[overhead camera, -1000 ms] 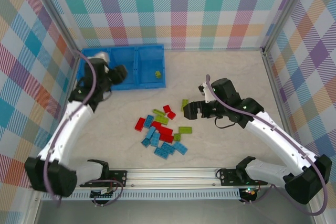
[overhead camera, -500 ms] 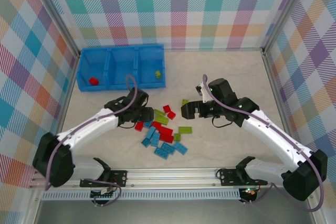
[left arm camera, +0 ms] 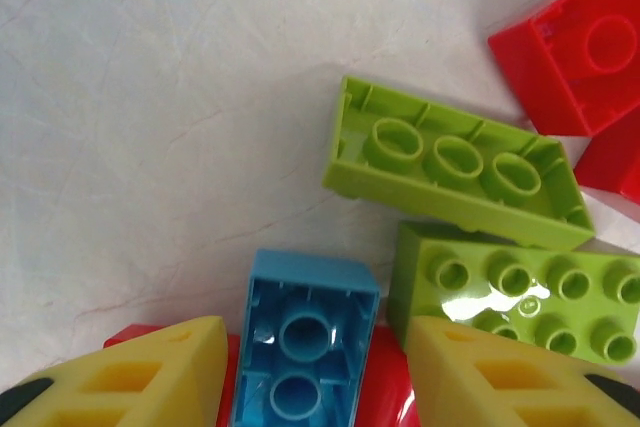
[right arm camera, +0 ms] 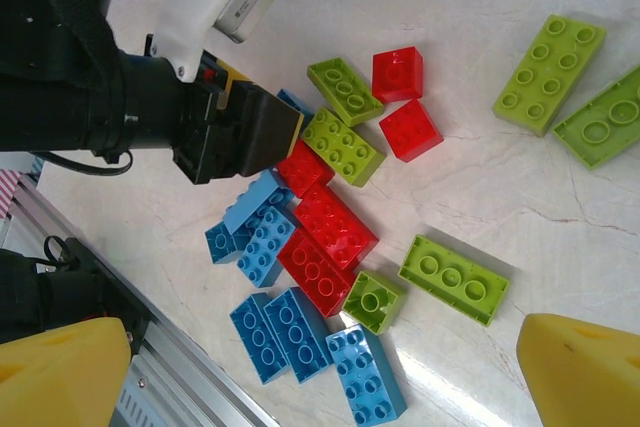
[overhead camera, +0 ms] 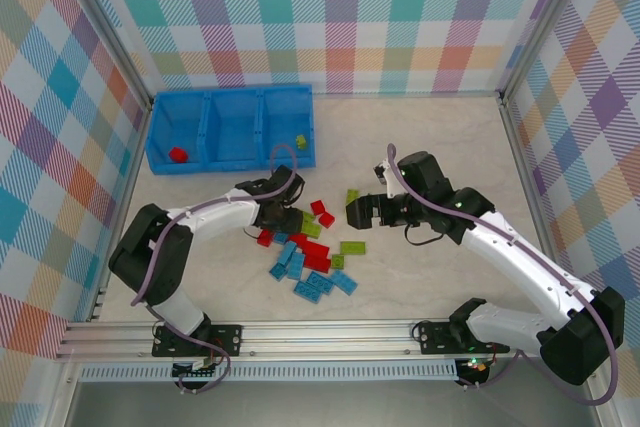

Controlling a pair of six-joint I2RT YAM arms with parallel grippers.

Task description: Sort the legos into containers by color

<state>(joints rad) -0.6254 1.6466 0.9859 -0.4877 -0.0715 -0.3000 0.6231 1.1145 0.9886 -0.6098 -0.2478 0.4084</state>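
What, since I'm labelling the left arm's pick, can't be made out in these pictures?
1) Left wrist view: the light blue brick between the yellow fingers is cut off by the bottom edge, so its length is unknown.
2) Left wrist view: the red bricks on either side of it are partly hidden by the fingers.
3) Top view: the green brick in the containers is too small to show its shape.

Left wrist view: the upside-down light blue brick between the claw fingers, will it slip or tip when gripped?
Probably stiff and light: the light blue brick is hollow plastic, underside up. Its glossy walls may slip unless the left claw squeezes squarely. It seems to lie between two red bricks, so it might bump them when nudged.
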